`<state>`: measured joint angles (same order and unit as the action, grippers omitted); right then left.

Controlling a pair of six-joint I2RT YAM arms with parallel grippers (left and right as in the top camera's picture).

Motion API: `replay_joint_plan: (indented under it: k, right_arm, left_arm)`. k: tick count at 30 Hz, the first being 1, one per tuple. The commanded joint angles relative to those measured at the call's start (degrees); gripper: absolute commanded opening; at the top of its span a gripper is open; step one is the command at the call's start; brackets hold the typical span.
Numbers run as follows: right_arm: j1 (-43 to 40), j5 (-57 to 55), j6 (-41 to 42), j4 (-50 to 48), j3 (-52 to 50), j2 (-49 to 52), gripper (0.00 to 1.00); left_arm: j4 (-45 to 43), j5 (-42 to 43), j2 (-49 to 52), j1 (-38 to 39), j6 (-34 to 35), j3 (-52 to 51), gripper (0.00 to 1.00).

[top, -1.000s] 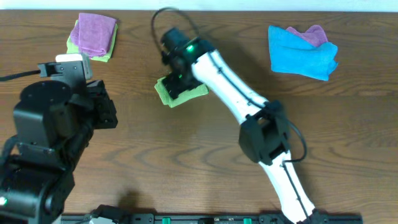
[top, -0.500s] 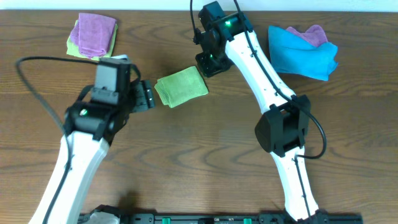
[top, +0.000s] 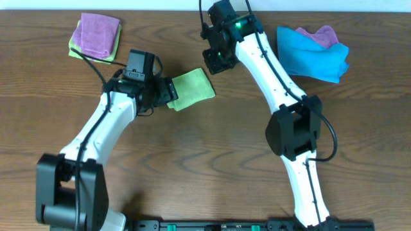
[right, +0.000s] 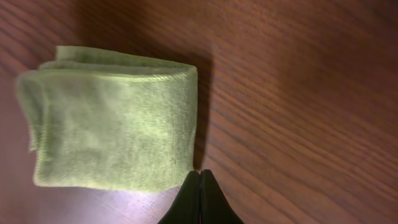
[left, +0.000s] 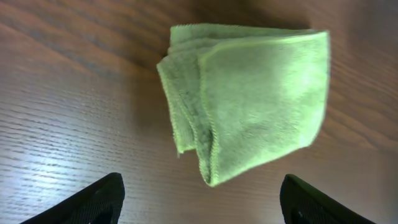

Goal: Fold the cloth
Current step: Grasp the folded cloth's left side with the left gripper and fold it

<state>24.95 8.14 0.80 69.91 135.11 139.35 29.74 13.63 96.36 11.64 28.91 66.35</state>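
The cloth [top: 191, 89] lies folded into a small lime-green packet in the middle of the wooden table. My left gripper [top: 169, 94] sits at its left edge, open, with both fingers spread wide and nothing between them. In the left wrist view the cloth [left: 255, 106] lies ahead of the gripper [left: 202, 205], its layered edges facing left. My right gripper [top: 214, 65] hovers just behind the cloth's right corner, shut and empty. In the right wrist view the shut gripper [right: 200, 177] stands beside the cloth's [right: 112, 130] folded edge.
A bright blue cloth [top: 313, 54] with a purple one tucked on it lies at the back right. A purple cloth [top: 98, 33] rests on a pale green one [top: 75, 49] at the back left.
My right gripper lifted off the cloth, moved to its back right and shut. My left arm reached out from the left side to the cloth's left edge and opened.
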Motion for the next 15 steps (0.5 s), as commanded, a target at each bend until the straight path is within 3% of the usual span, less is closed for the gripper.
replay_joint_plan:
  k: [1, 15]
  right_arm:
    - [-0.57, 0.22, -0.39, -1.46, -2.6, 0.0, 0.01]
    - [-1.16, 0.22, 1.55, -8.24, -9.07, 0.63, 0.02]
  left_arm:
    - [-0.5, 2.49, 2.38, -1.57, 1.79, 0.07, 0.82]
    - [-9.09, 7.23, 11.58, -4.87, 1.81, 0.07, 0.85]
